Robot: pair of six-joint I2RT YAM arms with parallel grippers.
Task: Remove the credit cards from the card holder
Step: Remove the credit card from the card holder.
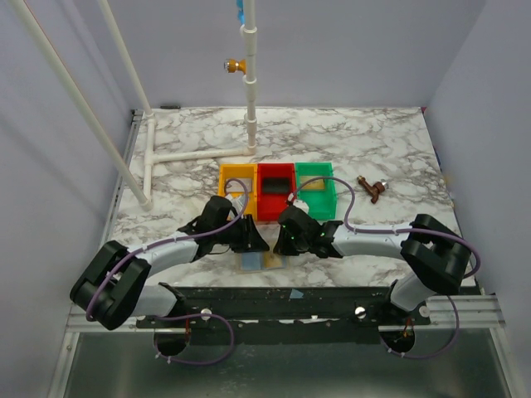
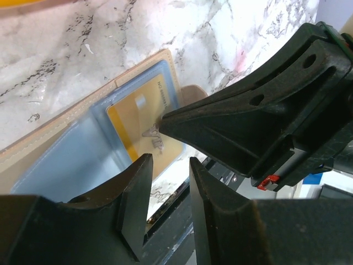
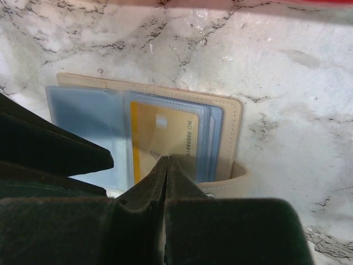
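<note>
I am looking at the card holder [image 1: 261, 262]. It is lying open on the table [image 1: 373, 141], close to the front edge and just in front of the red tray [image 1: 270, 211]. A gold card [image 3: 162, 135] is sitting inside one of its clear pockets. My right gripper [image 3: 167, 161] is pressing its fingers tight together, and its tip is touching the gold card. My left gripper [image 2: 168, 165] is hanging low by the holder's left side, fingers a little apart, holding nothing.
</note>
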